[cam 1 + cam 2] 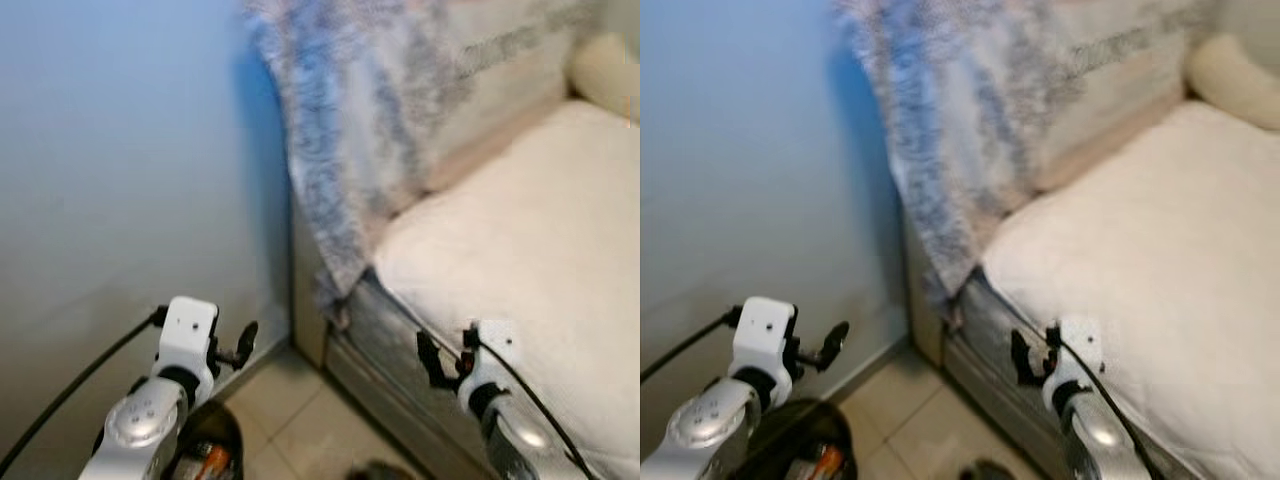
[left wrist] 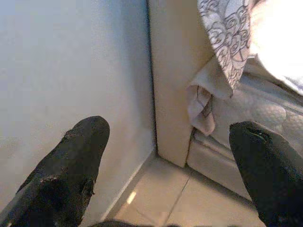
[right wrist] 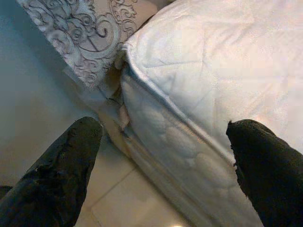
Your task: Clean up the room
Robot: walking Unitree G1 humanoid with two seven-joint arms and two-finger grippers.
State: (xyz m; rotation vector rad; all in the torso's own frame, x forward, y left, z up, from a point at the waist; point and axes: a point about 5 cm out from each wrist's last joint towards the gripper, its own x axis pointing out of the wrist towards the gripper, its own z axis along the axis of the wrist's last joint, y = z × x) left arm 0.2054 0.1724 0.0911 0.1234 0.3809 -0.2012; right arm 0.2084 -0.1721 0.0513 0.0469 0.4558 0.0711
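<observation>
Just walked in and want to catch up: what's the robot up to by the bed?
Nothing is held yet. The robot faces the bed corner by the wall. Its left gripper and right gripper are both open and empty, near the bare mattress, with a patterned cloth draped over the headboard end.

No legible txt or labels.

Grey scroll-patterned cloth, white quilted mattress, pale blue wall
</observation>
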